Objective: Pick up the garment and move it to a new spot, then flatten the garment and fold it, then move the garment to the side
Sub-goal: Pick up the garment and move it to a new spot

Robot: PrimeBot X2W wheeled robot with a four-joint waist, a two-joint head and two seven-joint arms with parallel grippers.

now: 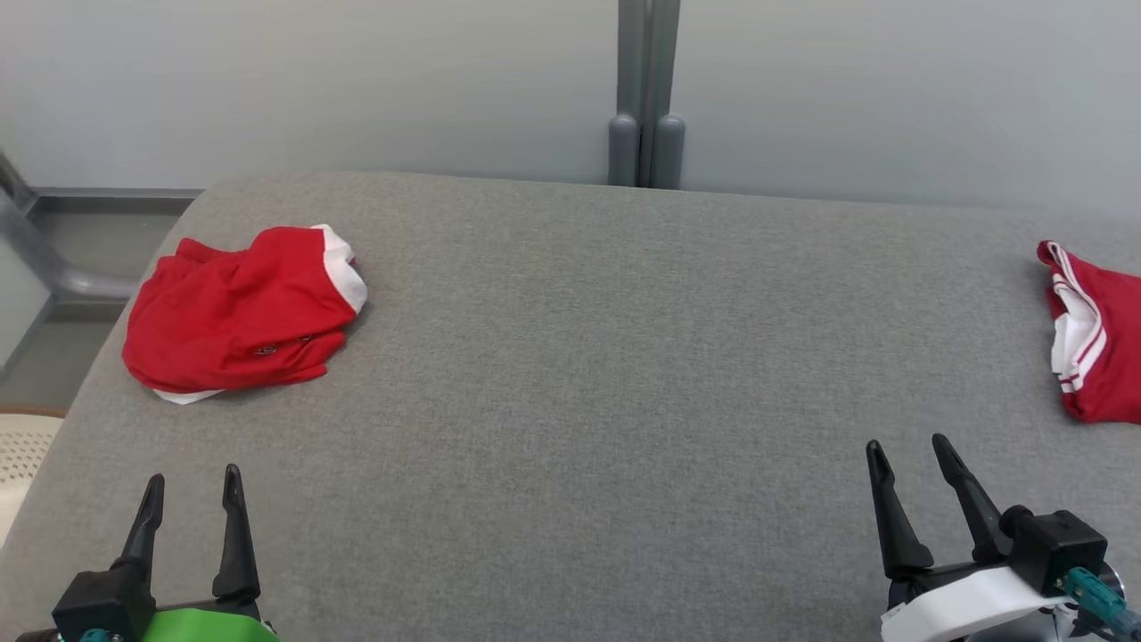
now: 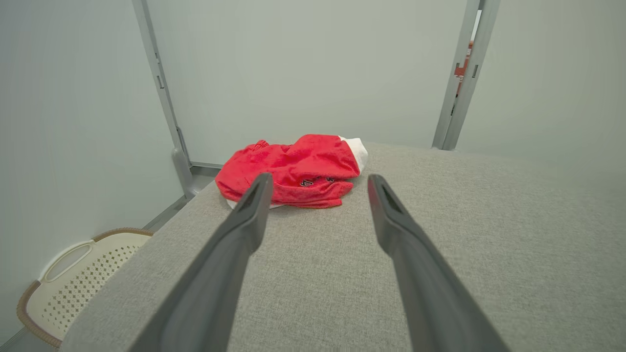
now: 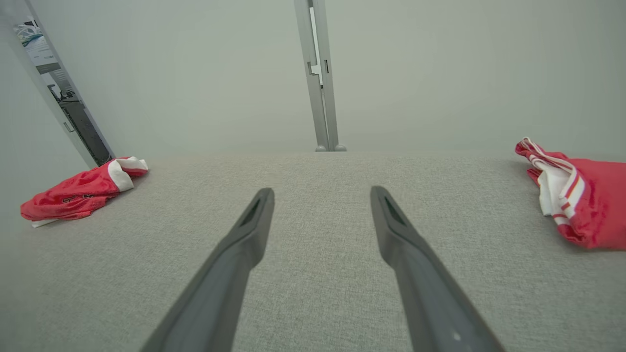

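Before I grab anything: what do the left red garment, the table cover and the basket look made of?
The left red garment looks like soft sports fabric, probably synthetic knit: matte, slumping in folds. The table cover seems grey woven textile, fine flecked grain. The basket looks like cream moulded plastic, by its punched holes; brown rim unclear.

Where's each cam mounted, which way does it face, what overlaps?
Head: on head, facing forward-down at table; left tool, right tool at bottom.
Left wrist: looks along left tool's fingers toward left garment.
Right wrist: looks along right tool's fingers across table to wall.
Shared: all show left garment; head and right wrist also right garment.
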